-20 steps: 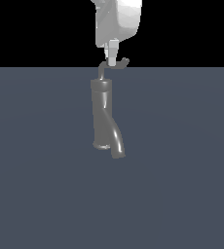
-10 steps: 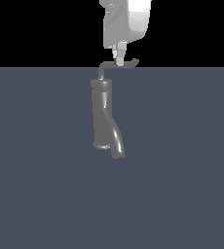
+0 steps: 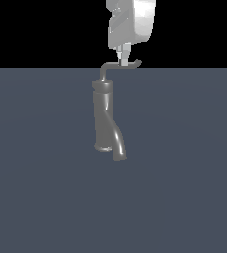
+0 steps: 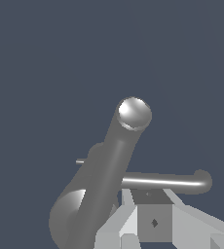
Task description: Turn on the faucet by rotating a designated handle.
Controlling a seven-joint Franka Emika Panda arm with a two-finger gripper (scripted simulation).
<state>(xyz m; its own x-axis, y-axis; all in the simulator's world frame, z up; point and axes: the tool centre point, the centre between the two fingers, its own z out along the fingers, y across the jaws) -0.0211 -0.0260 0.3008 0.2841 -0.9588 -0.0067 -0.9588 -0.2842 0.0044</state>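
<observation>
The faucet [image 3: 103,116] is a grey upright cylinder with a capped top and a thick curved spout tube [image 3: 118,148] bending down toward the camera. From its top rises the handle [image 3: 121,65], a thin L-shaped rod that runs out to the exterior view's right and ends in a small upturned tip. My white gripper [image 3: 126,59] comes down from above with its narrow fingers together, touching the rod near its outer half. In the wrist view a rounded end of the faucet points at the camera, the handle [image 4: 162,181] crosses just beyond my fingers [image 4: 128,221], and the gripper [image 4: 150,206] sits against the rod.
A flat dark blue-grey floor [image 3: 184,188] spreads around the faucet, with a black background above it. No other objects show.
My gripper has moved toward the exterior view's right. The handle has swung with it, so the rod now shows longer, stretched out to that side.
</observation>
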